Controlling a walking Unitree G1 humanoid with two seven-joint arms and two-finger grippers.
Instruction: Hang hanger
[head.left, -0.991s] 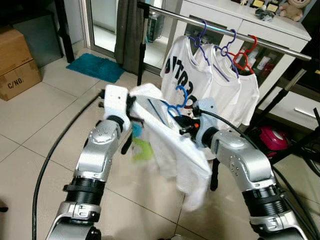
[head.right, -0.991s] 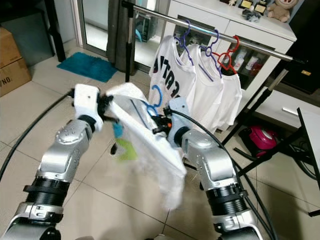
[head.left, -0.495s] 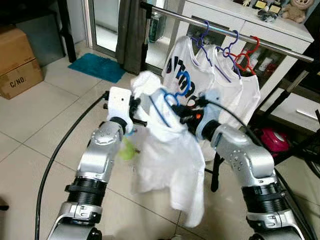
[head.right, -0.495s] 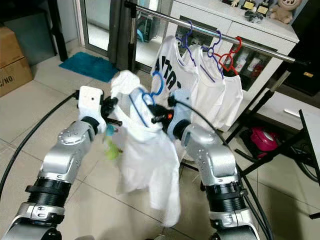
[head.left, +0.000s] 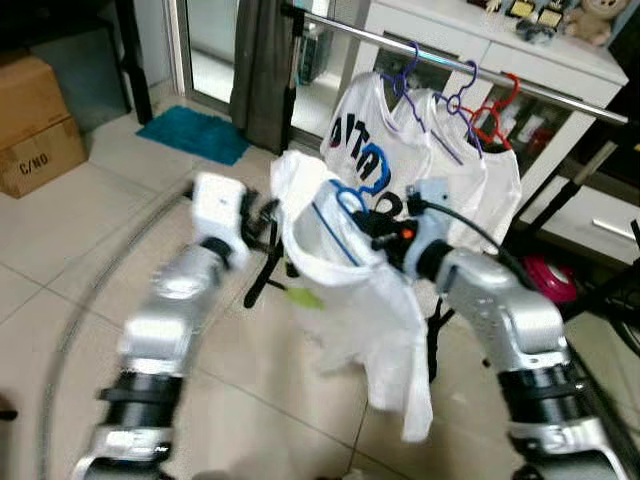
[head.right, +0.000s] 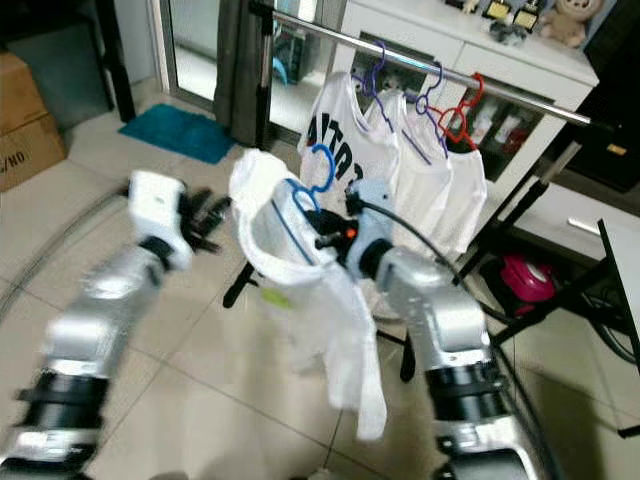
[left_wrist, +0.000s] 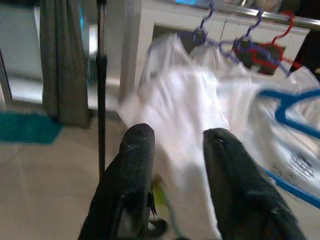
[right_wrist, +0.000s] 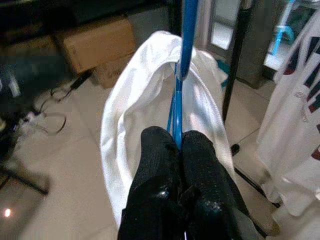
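A blue hanger (head.left: 352, 200) carries a white shirt (head.left: 372, 310), which droops from it toward the floor. My right gripper (head.left: 386, 228) is shut on the hanger just below its hook; in the right wrist view the hanger (right_wrist: 187, 30) rises from between the closed fingers (right_wrist: 160, 150), with the shirt (right_wrist: 135, 95) draped behind. My left gripper (head.left: 266, 216) is blurred, a little left of the shirt, open with nothing between its fingers (left_wrist: 137, 145). Behind stands the metal rail (head.left: 480, 72) with three white shirts (head.left: 425, 150) on purple and red hangers.
The rail's black stand pole (head.left: 284, 110) and a dark curtain (head.left: 258, 70) are close behind the left gripper. A cardboard box (head.left: 38, 130) and a teal mat (head.left: 195, 133) lie at the left. A white cabinet (head.left: 590, 215) and a pink object (head.left: 545, 275) are at the right.
My left gripper has let go of the shirt and drawn back to the left, still moving. The shirt now hangs from the hanger alone, which my right gripper keeps at about the same height.
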